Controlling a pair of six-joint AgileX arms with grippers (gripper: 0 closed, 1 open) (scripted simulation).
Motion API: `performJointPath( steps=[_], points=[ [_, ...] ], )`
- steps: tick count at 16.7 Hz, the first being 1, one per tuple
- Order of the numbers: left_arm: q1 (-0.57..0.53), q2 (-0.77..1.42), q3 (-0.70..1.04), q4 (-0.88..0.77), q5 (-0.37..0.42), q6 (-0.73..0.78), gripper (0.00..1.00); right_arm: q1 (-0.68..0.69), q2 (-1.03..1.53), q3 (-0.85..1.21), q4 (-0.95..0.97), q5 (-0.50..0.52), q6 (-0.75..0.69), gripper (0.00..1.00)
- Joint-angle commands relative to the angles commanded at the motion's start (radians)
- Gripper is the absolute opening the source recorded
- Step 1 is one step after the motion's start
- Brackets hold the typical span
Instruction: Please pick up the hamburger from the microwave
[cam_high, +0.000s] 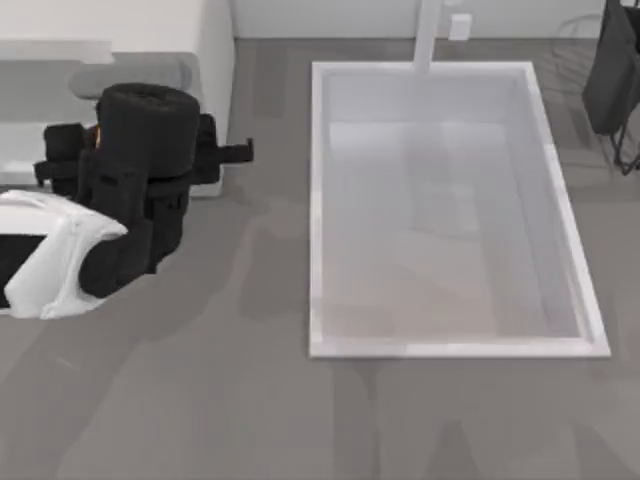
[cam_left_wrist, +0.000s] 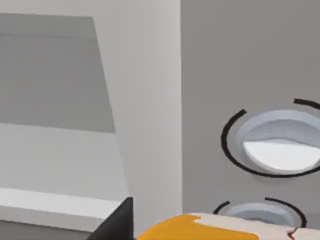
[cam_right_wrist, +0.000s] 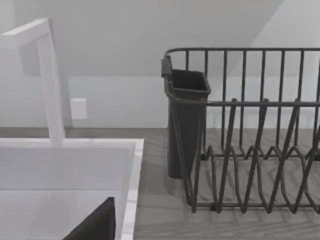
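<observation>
At the upper left of the top view, the black left gripper (cam_high: 105, 150) sits at the front of the large white boxy microwave (cam_high: 215, 50). Whether its claw is wide, narrow or holding cannot be told. In the left wrist view, the orange-yellow and white hamburger (cam_left_wrist: 210, 229) lies at the lower edge, before two round silver-blue knobs (cam_left_wrist: 280, 145). A white rectangular sink basin (cam_high: 560, 215) fills the top view's centre-right.

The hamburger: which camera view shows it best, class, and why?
The left wrist view: the hamburger lies close by, orange-yellow below the microwave knobs. The top view gives just an orange sliver beside the left arm.
</observation>
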Motion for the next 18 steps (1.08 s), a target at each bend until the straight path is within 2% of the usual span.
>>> performJointPath(
  steps=[4,11,14,18],
  points=[
    [-0.089,-0.106,-0.105,-0.041,-0.083,-0.034,0.00,0.000,0.000,0.000,0.000,0.000,0.000,1.00],
    [-0.063,-0.052,-0.120,0.003,-0.087,-0.030,0.00,0.000,0.000,0.000,0.000,0.000,0.000,1.00],
    [-0.074,0.056,-0.149,0.135,-0.090,-0.032,0.00,0.000,0.000,0.000,0.000,0.000,0.000,1.00],
    [-0.086,0.241,-0.210,0.411,-0.088,-0.033,0.00,0.000,0.000,0.000,0.000,0.000,0.000,1.00]
  ],
)
